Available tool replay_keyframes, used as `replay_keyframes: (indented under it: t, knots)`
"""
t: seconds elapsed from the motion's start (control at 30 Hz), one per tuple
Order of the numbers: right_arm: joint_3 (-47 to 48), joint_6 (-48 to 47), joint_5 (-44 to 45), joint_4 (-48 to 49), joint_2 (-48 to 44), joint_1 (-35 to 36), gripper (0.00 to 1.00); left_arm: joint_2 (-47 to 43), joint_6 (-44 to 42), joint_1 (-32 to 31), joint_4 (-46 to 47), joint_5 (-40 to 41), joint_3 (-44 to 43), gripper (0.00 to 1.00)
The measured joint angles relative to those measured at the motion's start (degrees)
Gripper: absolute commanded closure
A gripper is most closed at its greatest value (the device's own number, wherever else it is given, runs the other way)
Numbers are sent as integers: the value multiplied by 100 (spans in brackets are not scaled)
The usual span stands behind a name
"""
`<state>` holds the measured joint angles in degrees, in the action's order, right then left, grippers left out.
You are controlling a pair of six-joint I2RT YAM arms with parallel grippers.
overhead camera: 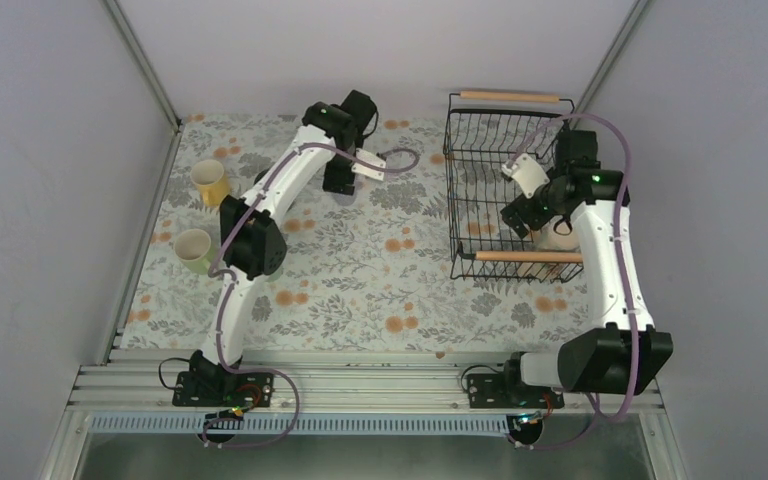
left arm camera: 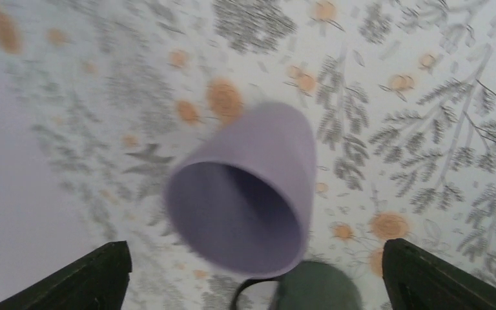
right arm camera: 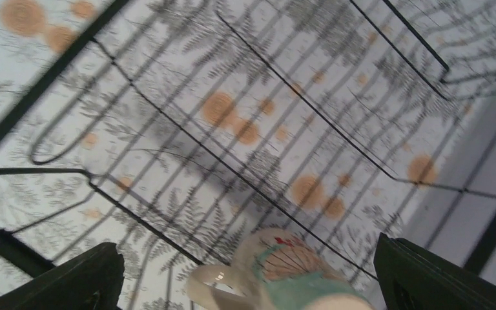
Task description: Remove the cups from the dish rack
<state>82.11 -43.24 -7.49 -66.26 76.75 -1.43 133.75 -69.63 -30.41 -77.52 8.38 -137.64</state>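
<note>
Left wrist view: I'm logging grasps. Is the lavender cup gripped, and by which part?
Nothing is held. The lavender cup shows between the left gripper's fingers, which are spread wide and touch no part of it.

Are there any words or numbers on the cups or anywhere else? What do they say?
No words or numbers can be read in any view.
The cream ceramic mug inside the black wire dish rack has a red and teal picture on it, but no letters.
The plain lavender mug is blurred and shows no print.
</note>
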Motion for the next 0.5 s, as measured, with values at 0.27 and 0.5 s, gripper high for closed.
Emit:
replay_keyframes:
  t: [0.27, 0.5]
  knots:
    - [17, -125, 315, 118, 125, -883, 0, -925, 737, -13, 761, -424, -149, 0]
    - [-50, -546, 579, -31, 614, -1565, 0, -2476, 2006, -179, 2356, -791, 520, 0]
